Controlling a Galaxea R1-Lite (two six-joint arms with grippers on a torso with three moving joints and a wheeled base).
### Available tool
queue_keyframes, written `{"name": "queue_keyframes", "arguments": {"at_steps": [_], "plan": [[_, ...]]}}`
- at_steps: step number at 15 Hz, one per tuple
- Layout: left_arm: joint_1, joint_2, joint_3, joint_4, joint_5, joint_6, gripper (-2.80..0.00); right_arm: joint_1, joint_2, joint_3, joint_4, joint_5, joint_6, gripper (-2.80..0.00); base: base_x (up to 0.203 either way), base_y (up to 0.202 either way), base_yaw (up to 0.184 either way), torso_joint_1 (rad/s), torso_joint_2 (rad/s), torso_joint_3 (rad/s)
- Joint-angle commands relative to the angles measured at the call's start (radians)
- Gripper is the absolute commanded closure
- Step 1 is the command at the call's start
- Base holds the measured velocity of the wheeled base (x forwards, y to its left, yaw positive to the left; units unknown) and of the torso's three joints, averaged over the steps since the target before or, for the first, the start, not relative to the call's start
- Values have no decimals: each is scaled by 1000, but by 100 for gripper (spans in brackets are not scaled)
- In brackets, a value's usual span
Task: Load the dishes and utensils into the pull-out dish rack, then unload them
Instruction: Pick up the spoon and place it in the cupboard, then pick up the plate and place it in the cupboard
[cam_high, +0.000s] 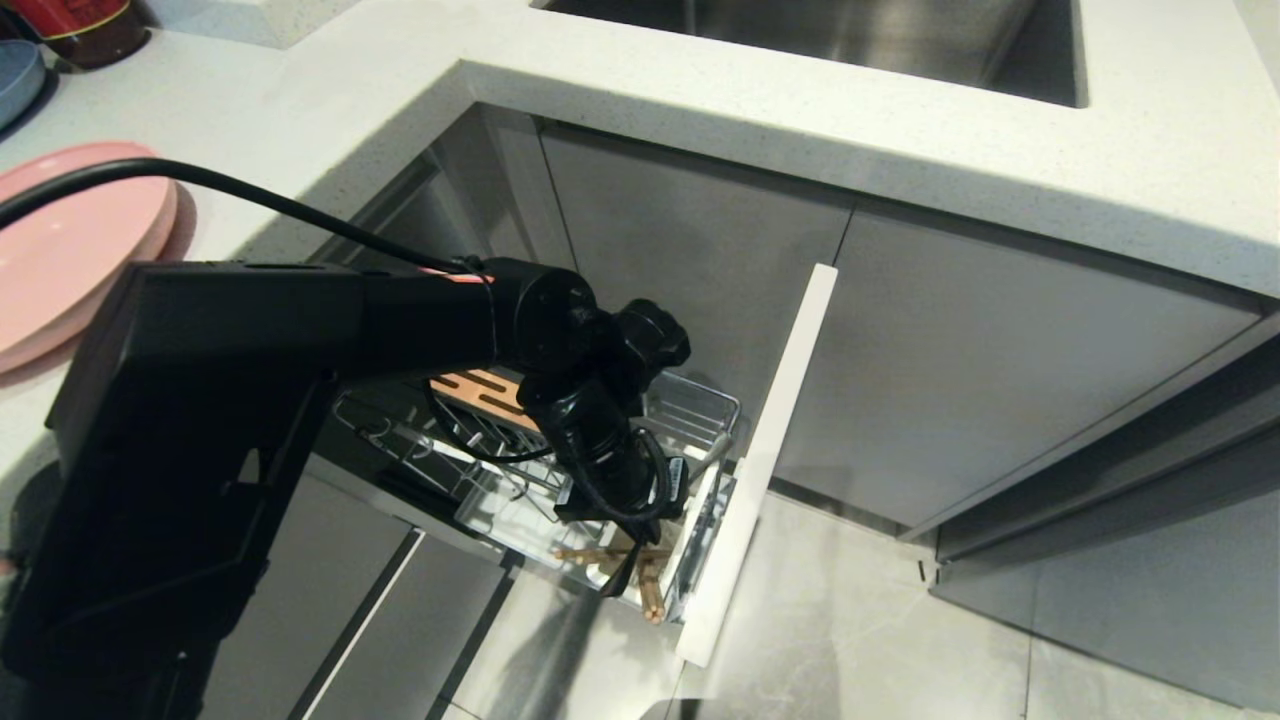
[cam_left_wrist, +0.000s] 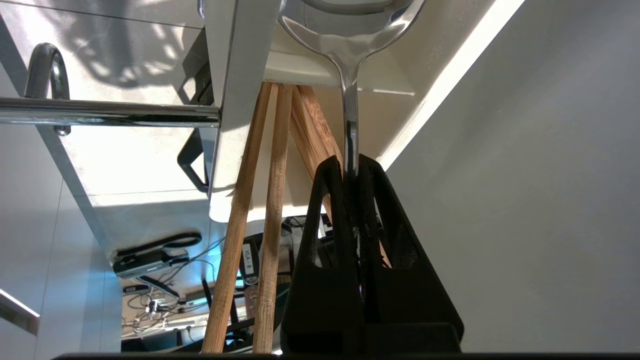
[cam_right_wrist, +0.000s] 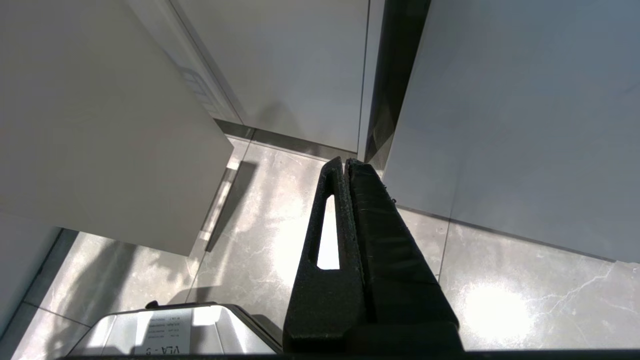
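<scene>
this is a home kitchen: a pale speckled stone countertop (cam_high: 900, 120) wraps around a corner, with a stainless steel sink (cam_high: 820, 40) sunk into it. below it run flat grey cabinet doors (cam_high: 980, 370) over a glossy marbled tile floor (cam_high: 860, 630). a chrome wire pull-out dish rack (cam_high: 690, 410) stands open from the cabinets, and a pink plate (cam_high: 70, 240) sits on the counter.

Bright, sharp pics; glare on floor (cam_right_wrist: 495, 310).

Upside-down "VLA" on white label (cam_right_wrist: 165, 325)
</scene>
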Motion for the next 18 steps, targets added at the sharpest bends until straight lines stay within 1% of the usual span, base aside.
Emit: {"name": "queue_keyframes", "arguments": {"at_steps": [1, 2, 12, 18], "plan": [[-1, 0, 0, 6, 2, -2, 0, 0, -4, 0, -1, 0, 1, 0, 0, 0, 0, 0, 0, 0], [-1, -2, 0, 6, 3, -4, -280, 0, -4, 0, -1, 0, 1, 0, 0, 0, 0, 0, 0, 0], [0, -37, 0, 4, 6, -7, -280, 0, -4, 0, -1, 0, 1, 0, 0, 0, 0, 0, 0, 0], [1, -169, 2, 9, 24, -13, -280, 0, -4, 0, -1, 0, 1, 0, 0, 0, 0, 0, 0, 0]]}}
